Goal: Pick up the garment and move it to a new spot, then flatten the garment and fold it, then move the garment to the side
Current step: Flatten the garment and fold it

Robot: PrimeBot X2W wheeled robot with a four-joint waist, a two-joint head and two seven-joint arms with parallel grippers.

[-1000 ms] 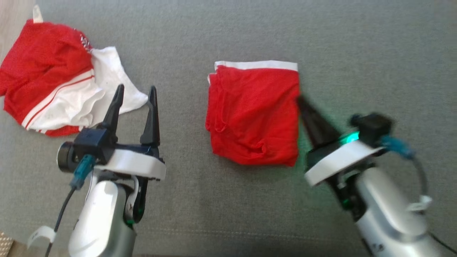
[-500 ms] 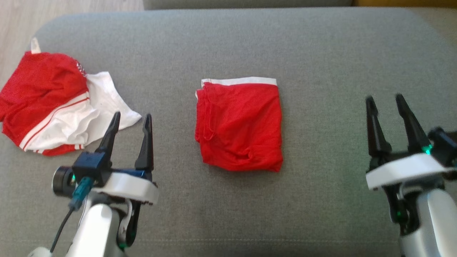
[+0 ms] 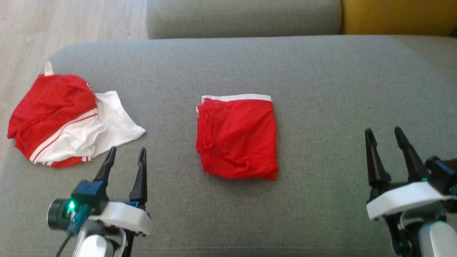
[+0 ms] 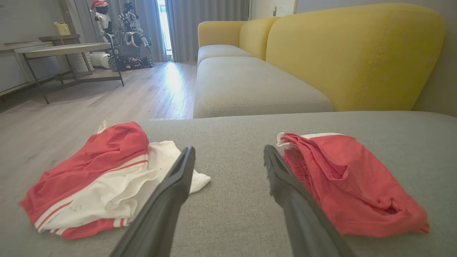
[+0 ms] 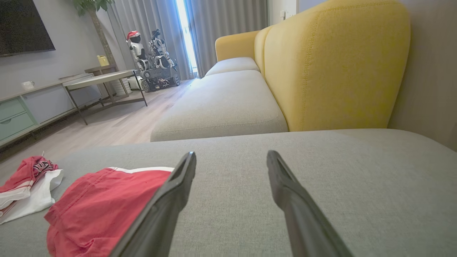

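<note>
The garment point(image 3: 237, 137) is a red piece with a white waistband, folded into a neat square in the middle of the grey sofa seat point(image 3: 321, 89). It also lies right of my left fingers in the left wrist view point(image 4: 350, 182) and at the lower left in the right wrist view point(image 5: 103, 203). My left gripper point(image 3: 126, 153) stands open near the front left, empty, well short of the garment. My right gripper point(image 3: 383, 132) is open at the front right, empty, apart from the garment.
A crumpled red and white garment point(image 3: 60, 119) lies at the seat's left end. A yellow backrest point(image 4: 353, 53) and more grey sofa cushions point(image 5: 221, 103) stand behind. Wooden floor point(image 3: 53, 25), a table point(image 5: 100, 76) and another robot point(image 5: 150, 57) are off to the left.
My right gripper let go of the folded garment's right edge, opened and drew back to the front right. The head camera tilted up, so the whole picture shifted down.
</note>
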